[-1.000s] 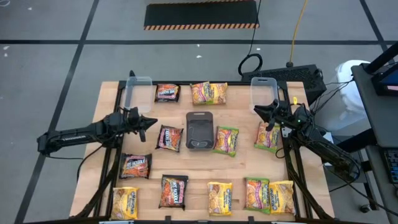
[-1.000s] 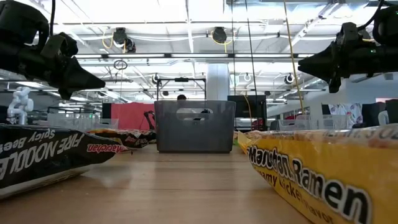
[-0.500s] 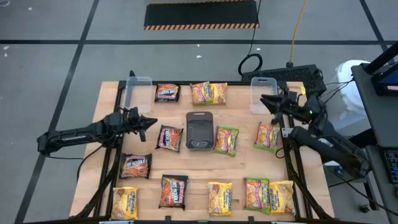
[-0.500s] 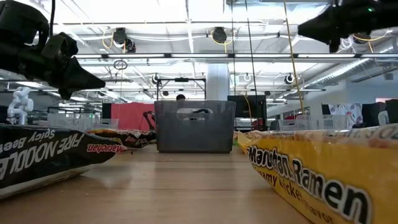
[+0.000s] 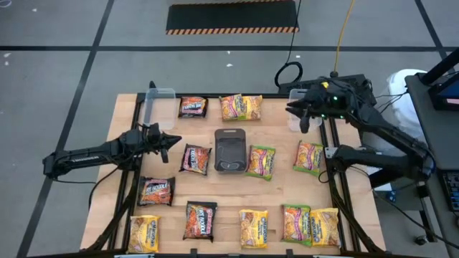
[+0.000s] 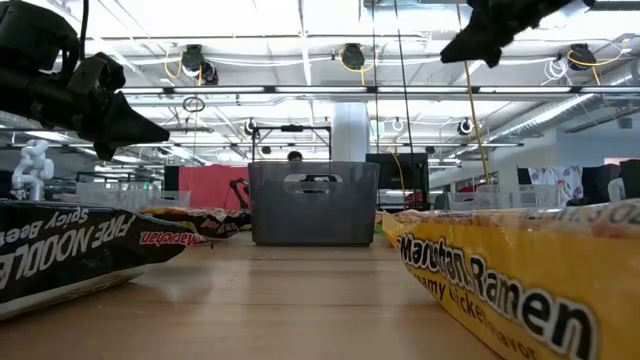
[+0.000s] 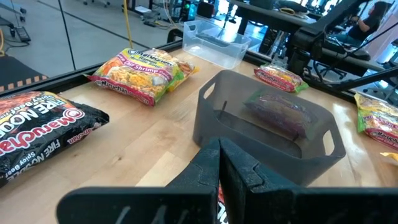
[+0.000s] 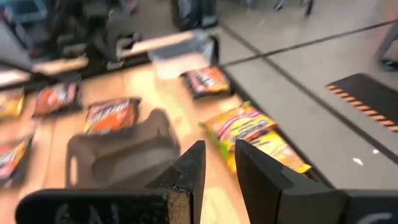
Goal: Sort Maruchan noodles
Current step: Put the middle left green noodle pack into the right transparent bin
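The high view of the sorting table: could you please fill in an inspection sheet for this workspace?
Surface: light wooden table, dry, unmarked.
Job's things: flat plastic Maruchan noodle packets, dark, yellow and green-edged, lie spread out, mostly singly, such as the dark packet beside the tray.
Clutter: dark grey rectangular tray at centre; two clear plastic tubs at the far corners.
Grippers: left gripper fingers shut, empty, over the left side; right gripper fingers apart, empty, raised above the far right tub.
Cables: black and yellow leads on the floor beyond.
Surroundings: grey floor, hazard-striped mat.
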Robot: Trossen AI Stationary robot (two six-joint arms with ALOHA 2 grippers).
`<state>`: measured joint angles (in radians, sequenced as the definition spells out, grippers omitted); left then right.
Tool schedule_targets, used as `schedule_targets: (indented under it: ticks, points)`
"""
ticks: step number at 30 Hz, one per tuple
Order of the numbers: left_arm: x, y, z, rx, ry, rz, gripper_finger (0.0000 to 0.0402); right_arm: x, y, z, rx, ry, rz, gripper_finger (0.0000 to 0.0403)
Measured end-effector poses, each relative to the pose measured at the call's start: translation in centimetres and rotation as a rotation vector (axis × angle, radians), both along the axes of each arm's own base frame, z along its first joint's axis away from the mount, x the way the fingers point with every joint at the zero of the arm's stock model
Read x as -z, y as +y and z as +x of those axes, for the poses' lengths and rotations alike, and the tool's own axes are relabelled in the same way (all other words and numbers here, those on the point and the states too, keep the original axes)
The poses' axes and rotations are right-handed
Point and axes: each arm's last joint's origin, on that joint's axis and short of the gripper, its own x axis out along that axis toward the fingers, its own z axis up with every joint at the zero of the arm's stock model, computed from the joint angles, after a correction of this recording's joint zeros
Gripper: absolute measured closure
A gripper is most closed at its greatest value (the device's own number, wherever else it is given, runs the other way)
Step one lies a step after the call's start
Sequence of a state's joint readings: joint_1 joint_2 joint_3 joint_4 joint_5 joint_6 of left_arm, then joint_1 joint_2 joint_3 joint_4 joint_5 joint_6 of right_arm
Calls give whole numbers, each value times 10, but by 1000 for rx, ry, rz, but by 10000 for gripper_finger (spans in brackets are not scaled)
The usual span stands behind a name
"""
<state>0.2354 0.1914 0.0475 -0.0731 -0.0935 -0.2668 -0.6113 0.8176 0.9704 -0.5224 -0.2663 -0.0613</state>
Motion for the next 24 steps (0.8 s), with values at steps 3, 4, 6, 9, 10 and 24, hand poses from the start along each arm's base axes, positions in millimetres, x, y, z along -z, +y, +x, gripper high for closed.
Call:
schedule_targets:
  ticks: [3, 4, 6, 9, 10, 24]
  points:
    - [0, 0, 0, 0, 0, 0, 396, -6, 2, 11, -54, 78, 41, 321]
    - [0, 0, 0, 1, 1, 0, 396, -6, 3, 15, -71, 109, 60, 321]
    - [0, 0, 0, 0, 1, 0, 396, -4, 7, 21, -104, 166, 92, 321]
    - [0, 0, 0, 0, 2, 0, 396, 2, 11, 31, -146, 228, 135, 321]
    - [0, 0, 0, 1, 1, 0, 396, 5, 13, 35, -156, 246, 152, 321]
    - [0, 0, 0, 1, 2, -2, 396, 70, 18, 94, -219, 595, 358, 321]
